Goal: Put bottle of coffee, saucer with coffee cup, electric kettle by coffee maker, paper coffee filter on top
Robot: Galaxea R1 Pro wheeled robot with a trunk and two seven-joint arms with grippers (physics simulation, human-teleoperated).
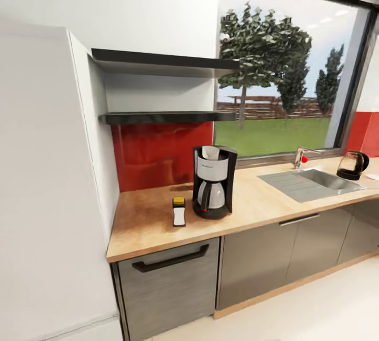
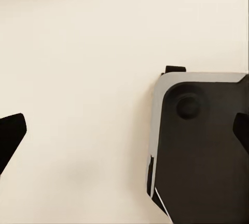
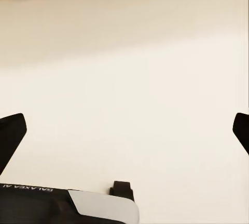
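Observation:
The black and silver coffee maker [image 1: 213,182] stands on the wooden countertop [image 1: 147,220], with a white piece [image 1: 210,152] showing at its top. Just to its left lies a small white coffee bottle [image 1: 179,211] with a yellow cap. The dark electric kettle [image 1: 352,165] stands far to the right, beyond the sink. Both wall shelves [image 1: 168,117] are bare. My left gripper [image 2: 124,135] and my right gripper [image 3: 124,135] hang open over the pale floor with nothing between their fingers. The saucer is partly in view and the cup is out of view.
A steel sink [image 1: 310,182] with a tap [image 1: 300,156] lies between coffee maker and kettle. A flat white thing [image 1: 372,176] shows at the counter's far right edge. A white wall [image 1: 47,198] closes the left side. Grey cabinets [image 1: 168,283] stand below. My base [image 2: 202,146] shows under the left gripper.

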